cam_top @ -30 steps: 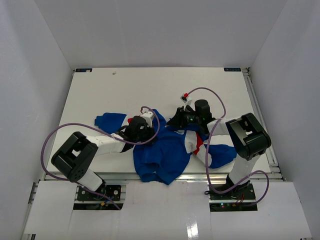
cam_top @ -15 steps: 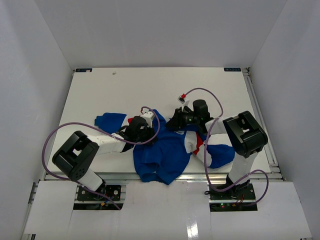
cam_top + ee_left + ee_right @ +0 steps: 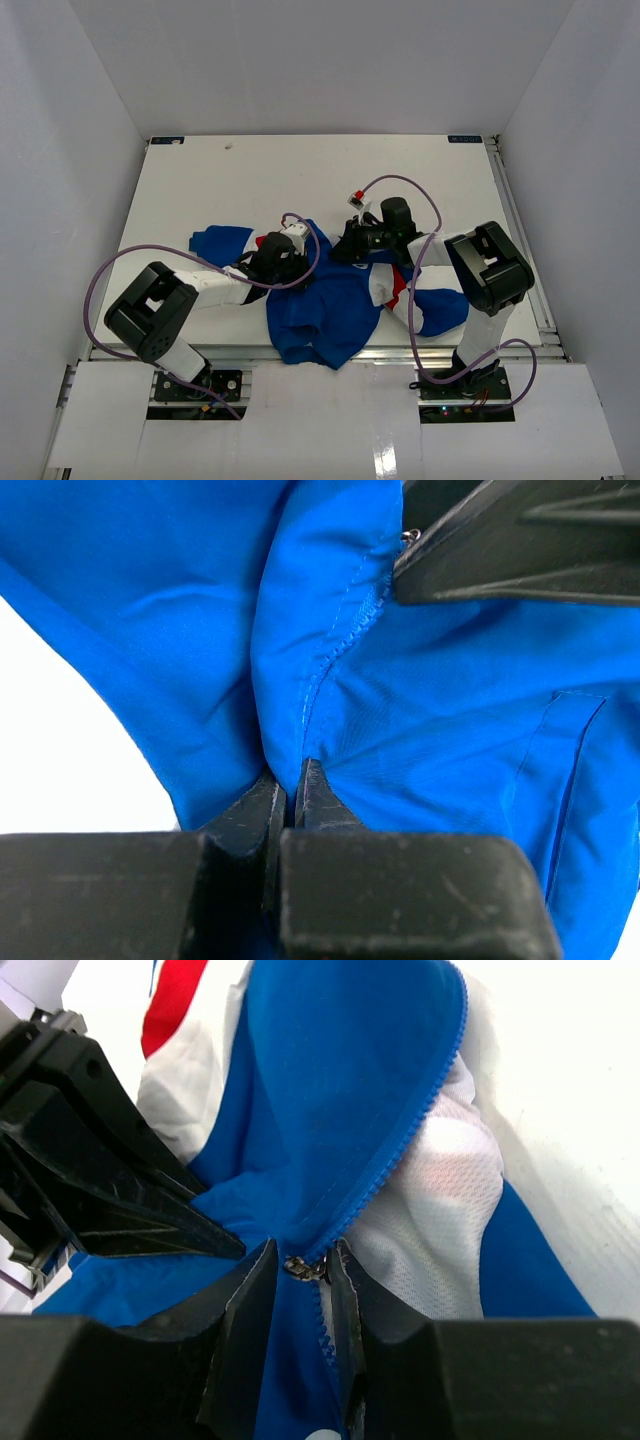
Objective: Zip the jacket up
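Observation:
The blue jacket (image 3: pixel 330 312) with white and red panels lies crumpled near the table's front edge. My left gripper (image 3: pixel 303 268) is shut on a fold of its blue fabric (image 3: pixel 290 780) beside a seam. My right gripper (image 3: pixel 337 252) faces it from the right, just above the fabric. In the right wrist view its fingers (image 3: pixel 300 1260) stand a little apart, with the metal zipper slider (image 3: pixel 303 1268) between them and a thin gap on the left side. The blue zipper teeth (image 3: pixel 400 1140) run up from the slider beside white mesh lining (image 3: pixel 450 1180). Above the slider the zipper is open.
White walls enclose the white table (image 3: pixel 300 180) on three sides. Purple cables (image 3: pixel 130 262) loop from both wrists. One blue sleeve (image 3: pixel 222 240) lies left of the left gripper and another (image 3: pixel 440 310) by the right arm's base. The two grippers' fingers nearly meet (image 3: pixel 110 1190).
The right gripper has shifted slightly left along the jacket and its fingers have narrowed round the slider. The left gripper has held still on the fabric.

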